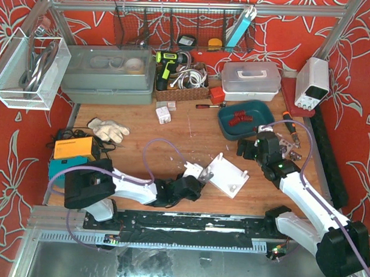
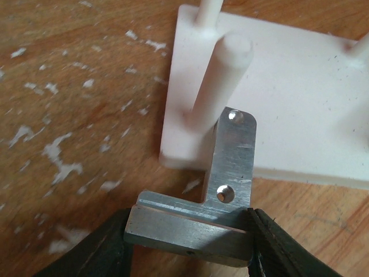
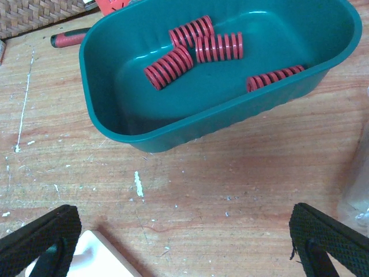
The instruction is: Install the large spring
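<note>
Black ribbed fingertips (image 3: 40,236) of the right gripper (image 3: 184,242): at the bottom corners of the right wrist view, spread wide apart, nothing between them, above bare wooden table (image 3: 202,190).

Red springs (image 3: 169,67): four, loose in the green tub (image 3: 173,138) just beyond the right gripper. Three are thick and short, clustered at the tub's far left, the two rearmost touching. The fourth is slimmer and lies apart against the near right wall. None is on a peg.

White base plate (image 1: 228,174): flat on the table at centre, between the two grippers, with upright pegs. One corner shows at the bottom edge of the right wrist view.

Peg (image 2: 222,75): white, round-topped, upright near the plate's corner, bare.

Left gripper (image 2: 190,231): clamped on an L-shaped aluminium bracket (image 2: 230,167), dark fingers (image 2: 98,248) pressing either end of its lower bar. The bracket's upright leg overlaps the plate's near edge, right beside the peg's foot.

Red-handled screwdriver (image 3: 66,39): on the table beyond the tub's left end.

Wicker basket (image 3: 34,14): behind the screwdriver.

Work gloves (image 1: 109,130): left of centre, well apart from the plate.

Yellow box (image 1: 74,148): at the left edge of the table.
</note>
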Robot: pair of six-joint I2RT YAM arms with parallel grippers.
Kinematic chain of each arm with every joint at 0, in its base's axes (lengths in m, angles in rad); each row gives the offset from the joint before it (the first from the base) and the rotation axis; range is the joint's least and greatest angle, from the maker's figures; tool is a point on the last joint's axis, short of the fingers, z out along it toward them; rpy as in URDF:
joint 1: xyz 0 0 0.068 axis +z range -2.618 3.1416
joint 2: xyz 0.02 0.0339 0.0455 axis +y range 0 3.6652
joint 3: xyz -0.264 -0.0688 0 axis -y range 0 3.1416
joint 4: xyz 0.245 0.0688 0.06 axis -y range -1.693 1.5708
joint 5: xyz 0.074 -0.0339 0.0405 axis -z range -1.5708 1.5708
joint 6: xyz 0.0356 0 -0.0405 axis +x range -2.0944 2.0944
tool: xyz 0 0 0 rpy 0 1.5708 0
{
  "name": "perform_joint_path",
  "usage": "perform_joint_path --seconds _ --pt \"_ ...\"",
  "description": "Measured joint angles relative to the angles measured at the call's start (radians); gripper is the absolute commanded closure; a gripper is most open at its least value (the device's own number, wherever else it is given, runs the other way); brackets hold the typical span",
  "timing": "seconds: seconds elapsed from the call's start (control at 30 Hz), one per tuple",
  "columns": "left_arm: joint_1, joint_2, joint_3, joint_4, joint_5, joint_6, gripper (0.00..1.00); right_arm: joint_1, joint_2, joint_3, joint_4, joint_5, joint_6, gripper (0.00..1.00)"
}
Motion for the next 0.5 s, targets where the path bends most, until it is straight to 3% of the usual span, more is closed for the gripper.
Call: perform_joint_path --seconds 0.5 --pt "0.006 -0.376 -0.189 -0.29 -0.069 -0.175 0.69 0.0 0.001 0.0 0.0 0.008 0.0 0.01"
